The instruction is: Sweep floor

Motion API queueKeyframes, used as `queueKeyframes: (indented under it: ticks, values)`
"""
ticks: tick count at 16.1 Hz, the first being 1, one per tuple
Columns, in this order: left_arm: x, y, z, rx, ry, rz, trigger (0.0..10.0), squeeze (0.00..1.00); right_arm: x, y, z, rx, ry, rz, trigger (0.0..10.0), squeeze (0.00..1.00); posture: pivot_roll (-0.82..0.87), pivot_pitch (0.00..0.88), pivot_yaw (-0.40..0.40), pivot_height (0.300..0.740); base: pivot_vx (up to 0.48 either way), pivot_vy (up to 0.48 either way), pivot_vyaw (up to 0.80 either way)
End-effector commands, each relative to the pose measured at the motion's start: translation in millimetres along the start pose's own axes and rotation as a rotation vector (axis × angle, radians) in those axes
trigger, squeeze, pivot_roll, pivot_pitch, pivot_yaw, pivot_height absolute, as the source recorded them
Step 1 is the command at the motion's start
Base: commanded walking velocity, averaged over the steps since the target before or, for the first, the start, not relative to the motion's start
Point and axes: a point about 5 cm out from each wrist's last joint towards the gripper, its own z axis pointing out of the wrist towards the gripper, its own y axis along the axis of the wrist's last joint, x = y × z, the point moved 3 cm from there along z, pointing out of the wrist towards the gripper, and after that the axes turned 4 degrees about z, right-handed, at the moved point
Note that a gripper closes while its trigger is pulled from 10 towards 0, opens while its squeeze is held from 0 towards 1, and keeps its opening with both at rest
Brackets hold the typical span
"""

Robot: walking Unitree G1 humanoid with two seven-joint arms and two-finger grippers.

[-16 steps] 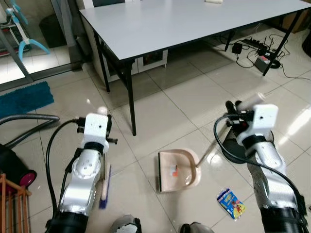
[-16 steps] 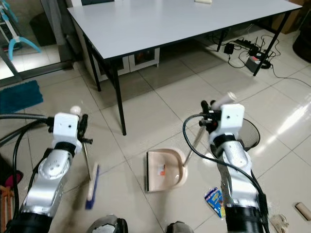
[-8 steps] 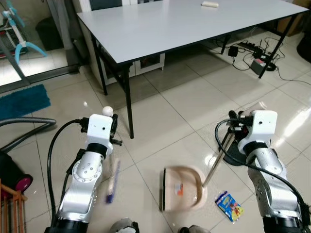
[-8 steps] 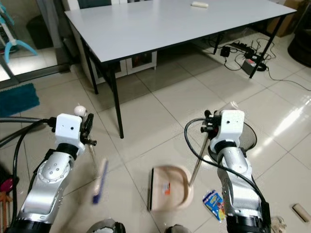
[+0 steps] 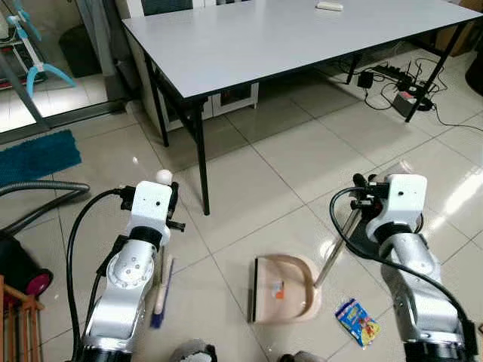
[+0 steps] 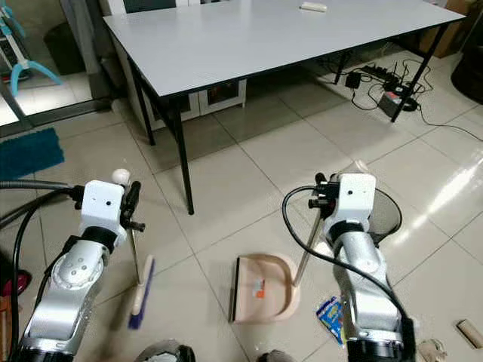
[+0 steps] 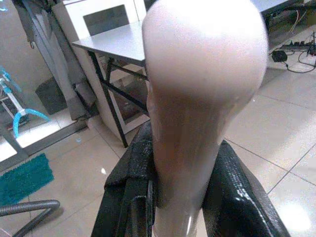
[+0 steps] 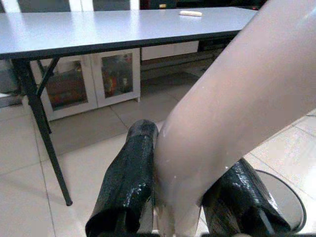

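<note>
The left gripper (image 7: 182, 197) has its two black fingers (image 7: 237, 197) pinched on the pale handle of the broom (image 6: 138, 298), whose blue-bristled head rests on the tiled floor (image 5: 287, 158) at the near left, just beside the robot's left arm. The right gripper (image 8: 180, 197) is closed the same way on the handle of the dustpan (image 5: 283, 290). The beige pan lies flat on the tiles between the two arms, its open mouth facing left toward the broom.

Open floor runs from the pan out to the far table (image 5: 302, 38) — its black legs (image 5: 202, 162) stand at the far left corner, well apart from the pan. A grey vacuum hose (image 5: 41, 188) curves in along the left edge, with a blue mat (image 5: 38, 154) farther off. On the right, a dark round base (image 6: 385, 211) sits just behind the right arm, and cables with a power strip (image 5: 400, 83) lie under the table's far right end.

A small blue snack packet (image 5: 356, 320) lies just right of the pan; its printing is too small to read. The pan bears a small orange label, also unreadable.
</note>
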Motion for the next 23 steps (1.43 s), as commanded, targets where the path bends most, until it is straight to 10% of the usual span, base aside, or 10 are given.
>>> queueKeyframes:
  ticks: [1,11,16,23]
  values:
    - [4.6,13,3.2,-0.046,0.017,0.019,10.0,0.00,-1.6,8,-4.7,-0.030,-0.014,0.012,10.0,0.00,-0.01,0.000,0.009,0.740,0.000,0.000,-0.80]
    - [-12.1,8,3.4,0.015,-0.052,-0.085,10.0,0.00,-4.2,12,-14.4,-0.030,-0.050,-0.003,10.0,0.00,-0.04,0.019,-0.002,0.740,0.000,0.000,-0.80]
    - [4.4,7,-1.3,-0.032,0.067,-0.068,10.0,0.00,-10.0,8,-9.4,-0.016,-0.121,0.023,10.0,0.00,-0.03,0.000,-0.015,0.740,0.000,0.000,-0.80]
    - [-4.6,31,10.7,-0.138,-0.052,-0.063,10.0,0.00,-12.1,3,-16.5,-0.008,-0.160,0.035,10.0,0.00,-0.04,0.007,0.030,0.740,0.037,0.000,-0.75]
